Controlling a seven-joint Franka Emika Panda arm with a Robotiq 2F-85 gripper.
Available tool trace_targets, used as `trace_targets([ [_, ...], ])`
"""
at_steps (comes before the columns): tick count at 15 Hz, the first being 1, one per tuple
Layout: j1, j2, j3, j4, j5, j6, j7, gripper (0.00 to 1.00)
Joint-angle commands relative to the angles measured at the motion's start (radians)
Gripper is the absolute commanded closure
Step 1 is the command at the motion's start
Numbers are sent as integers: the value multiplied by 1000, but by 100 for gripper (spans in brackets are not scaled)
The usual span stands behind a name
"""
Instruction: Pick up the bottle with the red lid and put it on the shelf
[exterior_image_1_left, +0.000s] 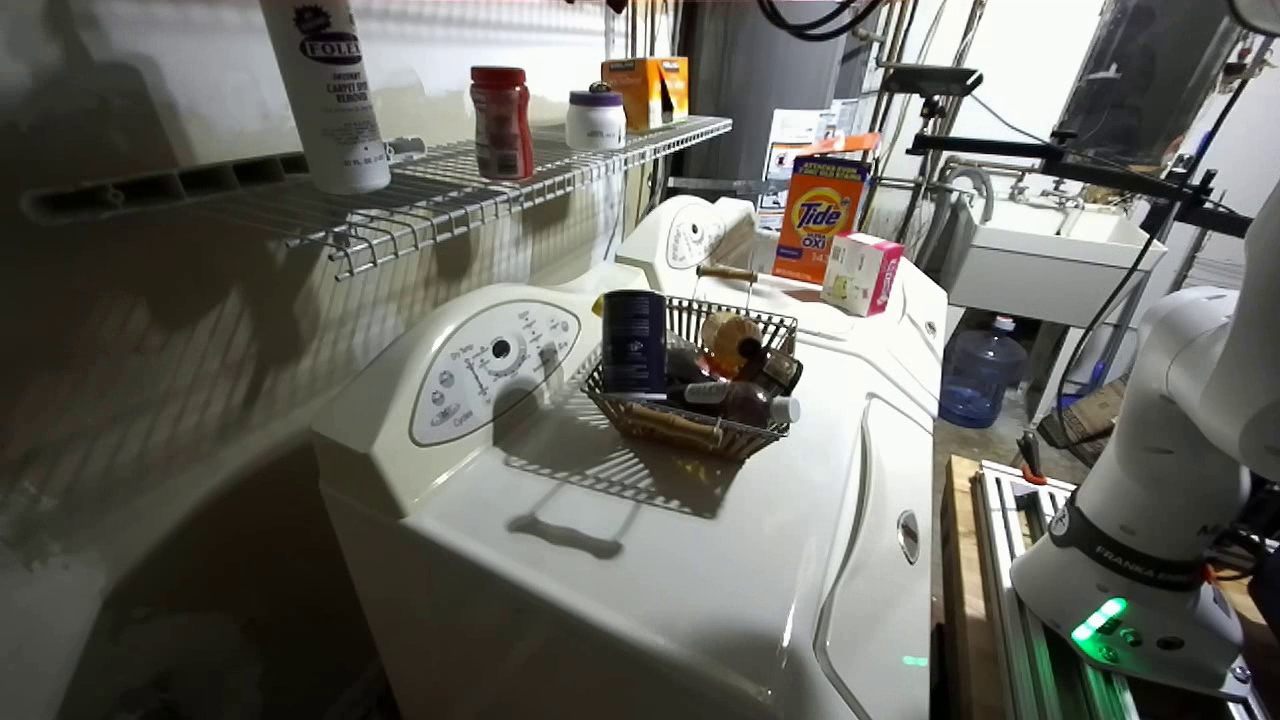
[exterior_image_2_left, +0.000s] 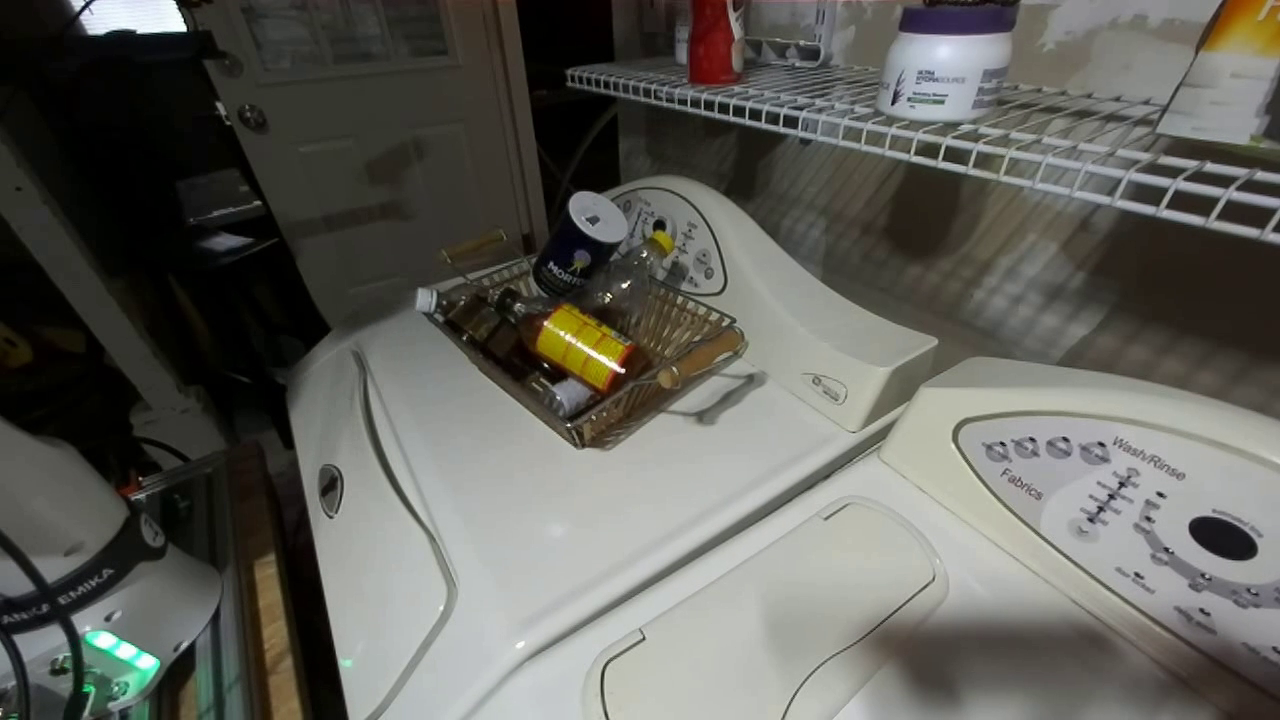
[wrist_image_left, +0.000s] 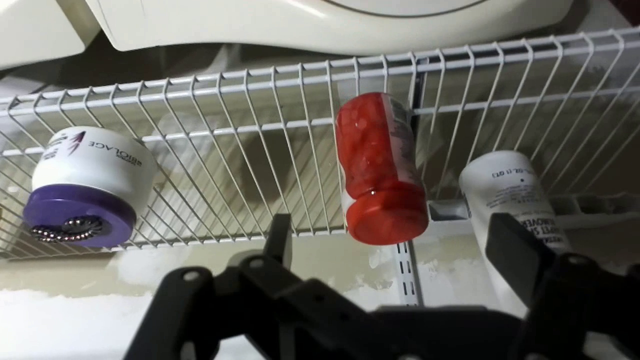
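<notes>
Dryer (exterior_image_1_left: 680, 600) near, in an exterior view. Shelf (exterior_image_1_left: 440, 215) left of it and higher. Basket (exterior_image_1_left: 742, 445), loaded, on the dryer. Gripper (wrist_image_left: 397, 250) in the wrist view, jaws wide apart. White bottle (exterior_image_1_left: 330, 110) standing on the shelf, near left. Red bottle (exterior_image_1_left: 502, 125) upright on the shelf too, farther right, clear of the jaws. Jar (exterior_image_1_left: 596, 124) beyond it.

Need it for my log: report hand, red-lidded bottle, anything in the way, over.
Hand open, empty. Red-lidded bottle upright on the shelf, ungripped. Nothing seen between them; tall white bottle nearby might crowd the hand.
</notes>
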Motion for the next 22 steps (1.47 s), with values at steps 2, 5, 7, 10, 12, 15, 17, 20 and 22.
trace_targets([
  [2,-3,-152,-11,-209,15,46,-127,0],
  [5,-10,-208,-9,-280,15,61,-182,0],
  [7,-11,-242,-15,-322,28,74,-211,0],
  [10,-10,-285,-25,-380,48,81,-254,0],
  [12,-8,-307,-33,-413,58,84,-282,0],
  [15,-7,-335,-44,-458,70,90,-313,0],
  [17,-5,-349,-50,-483,80,94,-329,0],
  [20,-14,-320,-39,-449,59,72,-302,0],
  [22,-13,-327,-41,-462,63,79,-306,0],
])
